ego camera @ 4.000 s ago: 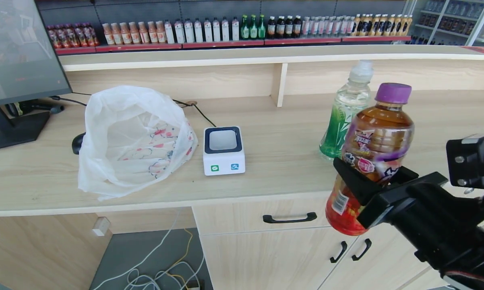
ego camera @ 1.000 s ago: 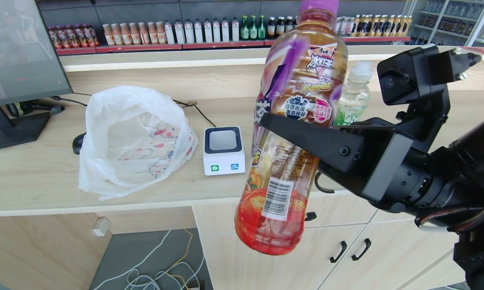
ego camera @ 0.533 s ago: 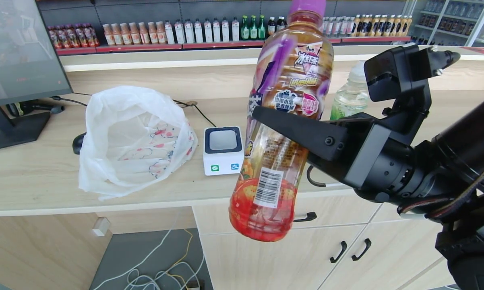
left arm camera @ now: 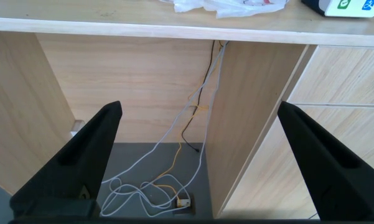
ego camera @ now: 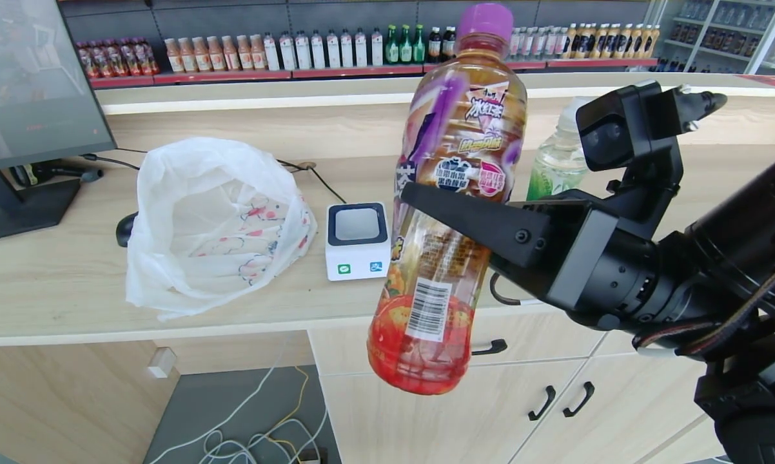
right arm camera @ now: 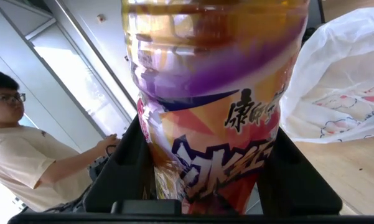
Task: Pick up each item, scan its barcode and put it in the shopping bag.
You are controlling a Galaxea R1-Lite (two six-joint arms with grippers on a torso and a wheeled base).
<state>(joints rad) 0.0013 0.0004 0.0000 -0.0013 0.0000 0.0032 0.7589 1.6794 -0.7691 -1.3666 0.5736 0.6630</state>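
Note:
My right gripper (ego camera: 455, 222) is shut on a purple-capped iced tea bottle (ego camera: 455, 161), held tilted in the air in front of the counter, its barcode (ego camera: 428, 310) facing my head camera. The bottle (right arm camera: 211, 106) sits between the black fingers (right arm camera: 127, 158) in the right wrist view. The white scanner (ego camera: 358, 241) stands on the counter just left of the bottle. The white shopping bag (ego camera: 213, 222) lies open to the scanner's left. A green-labelled bottle (ego camera: 558, 164) stands behind my right arm. My left gripper (left arm camera: 199, 162) hangs open below the counter edge, holding nothing.
A monitor (ego camera: 33, 84) and a mouse (ego camera: 124, 229) sit at the counter's left. Shelves of drinks (ego camera: 362, 45) line the back wall. Cables (left arm camera: 168, 180) trail on the floor beneath the counter (ego camera: 52, 283), beside drawers with black handles (ego camera: 558, 399).
The right arm has lifted the iced tea bottle and carried it left toward the scanner. Over the last second it drifted slightly further left and lower.

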